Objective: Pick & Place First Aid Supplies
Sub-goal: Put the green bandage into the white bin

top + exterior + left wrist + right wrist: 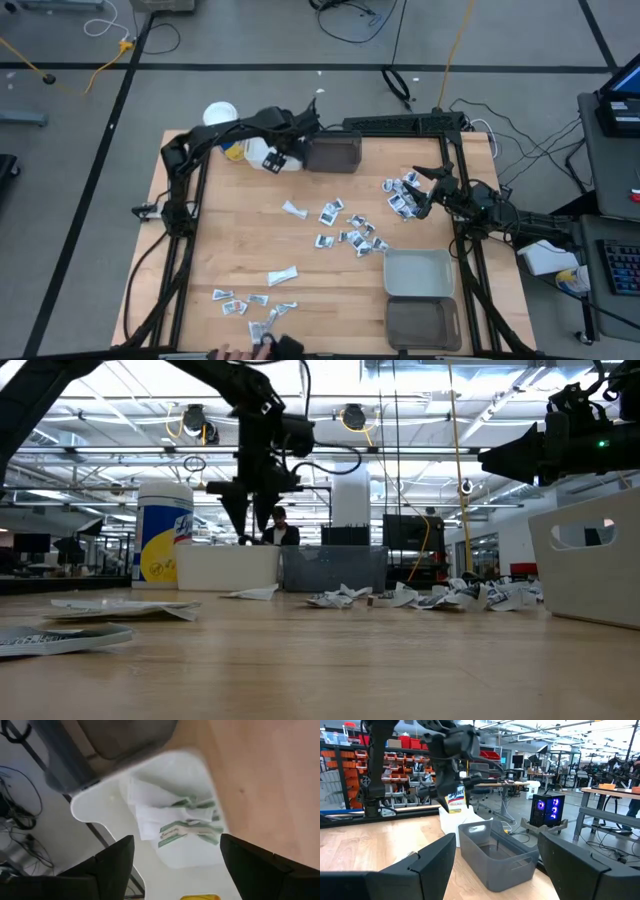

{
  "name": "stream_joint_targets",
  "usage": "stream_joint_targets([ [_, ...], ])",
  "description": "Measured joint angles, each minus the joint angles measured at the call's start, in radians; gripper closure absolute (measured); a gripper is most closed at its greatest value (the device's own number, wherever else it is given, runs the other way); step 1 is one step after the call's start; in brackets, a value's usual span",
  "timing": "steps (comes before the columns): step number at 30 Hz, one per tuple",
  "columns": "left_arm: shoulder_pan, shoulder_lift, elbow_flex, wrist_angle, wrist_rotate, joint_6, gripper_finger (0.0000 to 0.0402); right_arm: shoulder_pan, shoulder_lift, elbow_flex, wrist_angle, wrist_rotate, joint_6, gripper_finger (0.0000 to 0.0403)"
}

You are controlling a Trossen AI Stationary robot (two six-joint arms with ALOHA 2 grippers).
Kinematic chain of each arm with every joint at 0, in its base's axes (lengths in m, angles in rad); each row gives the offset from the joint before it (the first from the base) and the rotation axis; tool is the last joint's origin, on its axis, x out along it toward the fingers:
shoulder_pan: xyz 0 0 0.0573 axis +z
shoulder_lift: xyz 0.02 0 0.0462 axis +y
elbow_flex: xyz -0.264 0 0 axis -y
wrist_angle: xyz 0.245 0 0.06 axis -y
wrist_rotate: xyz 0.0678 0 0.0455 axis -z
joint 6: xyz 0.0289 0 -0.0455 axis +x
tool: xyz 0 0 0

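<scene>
- The left pincer (pixel 292 142) hangs over the white bin (pixel 272 157) at the far edge of the desk (pixel 250 250), its fingers (pixel 112 865) spread apart with nothing between them.
- Straight under that pincer, inside the white bin (pixel 100 810), lie a few white packets with green print (pixel 175 822).
- Just beside the white bin, on its right as the high view shows it, stands a dark grey bin (pixel 333 153); on its other side stands a white wipes canister with a yellow and blue label.
- The right pincer (pixel 425 190) hovers well right of the white bin, fingers (pixel 427 865) wide and holding nothing, above a cluster of loose first aid supplies (pixel 400 195).
- More packets are strewn across the desk's middle (pixel 345 230), nearer the camera than the white bin, and another group lies by the near edge (pixel 250 300).
- Near the right pincer's side of the desk, at the near edge, sit a light grey bin (pixel 418 273) and a darker bin (pixel 423 323).
</scene>
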Motion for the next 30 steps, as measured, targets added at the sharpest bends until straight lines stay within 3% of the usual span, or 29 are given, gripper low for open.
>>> stream_joint_targets([
  [14,-0.221,-0.004,0.000,-0.032,0.047,-0.252,0.0086,0.000,0.000,0.000,0.000,0.000,0.000,0.0124],
  [23,-0.299,-0.004,0.000,-0.124,0.306,-0.431,0.0096,0.000,0.000,0.000,0.000,0.000,0.000,0.0124],
  [30,-0.319,-0.004,0.000,-0.126,0.372,-0.498,0.0090,0.000,0.000,0.000,0.000,0.000,0.000,0.0124],
])
